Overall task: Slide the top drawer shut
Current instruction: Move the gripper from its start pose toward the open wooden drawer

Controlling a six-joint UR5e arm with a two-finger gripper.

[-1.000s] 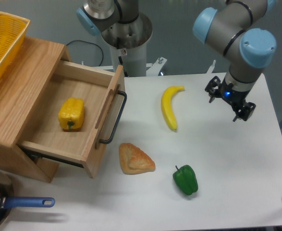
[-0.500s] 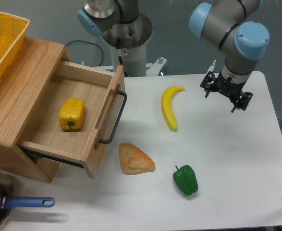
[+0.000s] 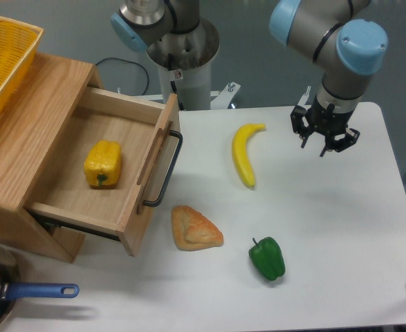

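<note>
The top drawer [image 3: 102, 173] is a light-wood box pulled far out of the wooden cabinet [image 3: 23, 149] at the left. Its plank front faces right and carries a black U-shaped bar handle [image 3: 167, 169]. A yellow bell pepper [image 3: 103, 164] lies inside it. My gripper [image 3: 324, 143] hangs over the right side of the table, well right of the drawer and right of the banana. Its fingers point down, slightly apart, and hold nothing.
A banana [image 3: 244, 153], a pastry [image 3: 196, 228] and a green bell pepper [image 3: 268, 258] lie on the white table [image 3: 341, 228] between drawer and gripper. A yellow basket [image 3: 1, 59] sits on the cabinet. A blue-handled pan [image 3: 23, 294] is at the front left.
The gripper has moved left and slightly away from the camera, and its wrist has turned. The drawer and the objects have not moved.
</note>
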